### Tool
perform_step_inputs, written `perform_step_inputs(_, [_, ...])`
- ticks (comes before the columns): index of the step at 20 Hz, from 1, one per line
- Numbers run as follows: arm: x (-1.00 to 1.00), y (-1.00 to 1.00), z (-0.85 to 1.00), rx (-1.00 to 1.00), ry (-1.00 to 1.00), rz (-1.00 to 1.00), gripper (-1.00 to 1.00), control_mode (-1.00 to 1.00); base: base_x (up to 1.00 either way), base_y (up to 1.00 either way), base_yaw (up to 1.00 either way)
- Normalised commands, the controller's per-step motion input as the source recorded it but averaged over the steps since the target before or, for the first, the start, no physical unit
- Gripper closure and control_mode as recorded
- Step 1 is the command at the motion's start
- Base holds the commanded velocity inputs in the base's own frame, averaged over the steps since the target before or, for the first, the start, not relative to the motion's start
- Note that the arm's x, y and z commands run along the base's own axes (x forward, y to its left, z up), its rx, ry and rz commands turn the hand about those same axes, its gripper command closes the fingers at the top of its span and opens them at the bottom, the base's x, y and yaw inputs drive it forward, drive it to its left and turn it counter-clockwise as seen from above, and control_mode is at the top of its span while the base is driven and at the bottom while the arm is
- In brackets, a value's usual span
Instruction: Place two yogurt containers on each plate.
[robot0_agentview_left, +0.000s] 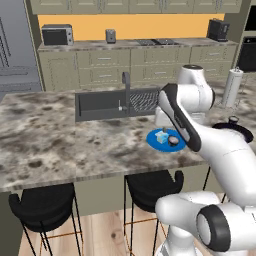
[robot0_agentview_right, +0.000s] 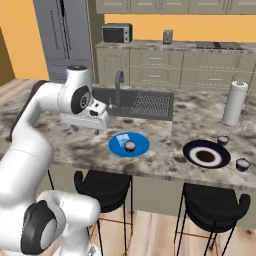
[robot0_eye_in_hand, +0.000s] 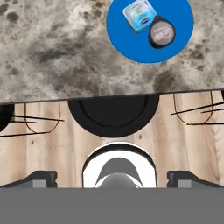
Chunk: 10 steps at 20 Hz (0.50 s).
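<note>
Yogurt containers (robot0_agentview_right: 130, 146) are sitting paired on the blue plate (robot0_agentview_right: 142, 142); two more (robot0_agentview_right: 222, 140) are waiting beside the navy plate (robot0_agentview_right: 218, 150), gripper (robot0_agentview_right: 96, 131) hanging spread and empty.

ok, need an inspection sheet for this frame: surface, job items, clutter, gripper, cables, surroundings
Surface: marbled stone counter with a dark inset sink and faucet.
Job's things: blue plate holds the pale blue squarish yogurt cup and one round dark cup. Dark plate holds nothing; two round dark cups sit on the counter beside it.
Clutter: paper towel roll standing behind the dark plate.
Gripper: gripper open, holding nothing, above the counter edge to the side of the blue plate.
Cables: nothing seen.
Surroundings: black stools under the counter, wood floor, rear cabinets with microwave and toaster.
</note>
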Motion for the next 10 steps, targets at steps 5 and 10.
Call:
perform_step_inputs(5, [-0.28, 0.06, 0.07, 0.00, -0.17, 0.05, -1.00, -1.00, 0.00, 0.00, 0.00])
perform_step_inputs(10, [-0.02, 0.05, 0.04, 0.00, -0.08, 0.00, -1.00, 1.00, -0.01, 0.00, 0.00])
